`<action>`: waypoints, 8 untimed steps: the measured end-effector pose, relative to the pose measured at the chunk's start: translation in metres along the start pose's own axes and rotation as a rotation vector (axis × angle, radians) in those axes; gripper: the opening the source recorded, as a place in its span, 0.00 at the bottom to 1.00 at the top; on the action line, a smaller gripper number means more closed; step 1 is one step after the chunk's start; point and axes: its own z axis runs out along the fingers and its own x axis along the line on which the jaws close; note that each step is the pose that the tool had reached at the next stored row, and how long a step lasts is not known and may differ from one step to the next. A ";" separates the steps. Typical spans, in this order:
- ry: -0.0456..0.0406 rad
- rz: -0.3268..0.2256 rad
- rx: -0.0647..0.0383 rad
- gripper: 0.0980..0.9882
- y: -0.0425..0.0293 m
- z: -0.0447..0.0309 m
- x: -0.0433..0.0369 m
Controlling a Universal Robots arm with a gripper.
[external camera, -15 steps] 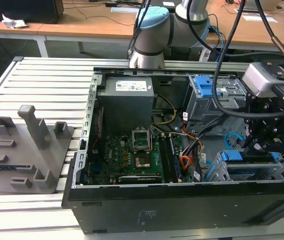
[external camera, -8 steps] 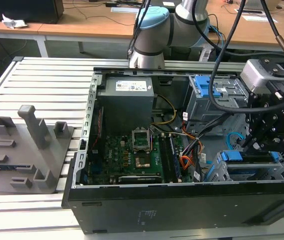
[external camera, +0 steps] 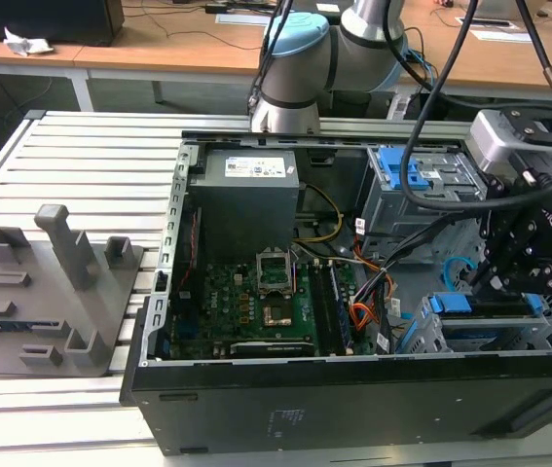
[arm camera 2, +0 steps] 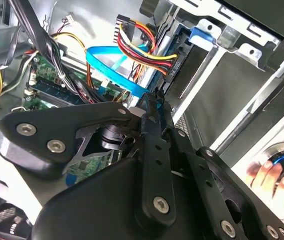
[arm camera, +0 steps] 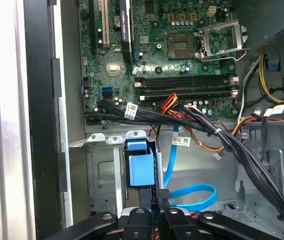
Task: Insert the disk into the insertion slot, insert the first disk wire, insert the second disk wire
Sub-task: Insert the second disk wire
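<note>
Gripper (external camera: pixel 488 279) at four o'clock of the open computer case (external camera: pixel 353 409) in the exterior view, low over the insertion slot (external camera: pixel 548 331). Fingers (arm camera 2: pixel 151 112) pressed together, pinching the black plug end of the blue cable (arm camera: pixel 194 197) in both wrist views. Disk (external camera: pixel 450 304) already seated in that slot, blue carrier end outward, at six o'clock from the fingertips. Motherboard (external camera: pixel 266 302) at nine o'clock of the slot. At four o'clock in the second wrist view, a person's hand (arm camera 2: pixel 266 176).
</note>
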 end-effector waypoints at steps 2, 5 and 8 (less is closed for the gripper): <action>-0.0013 0.027 0.000 0.07 0.0000 0.0000 0.0000; -0.0024 0.053 0.001 0.07 -0.0001 0.0000 0.0000; -0.0044 0.098 0.001 0.07 -0.0001 0.0000 0.0000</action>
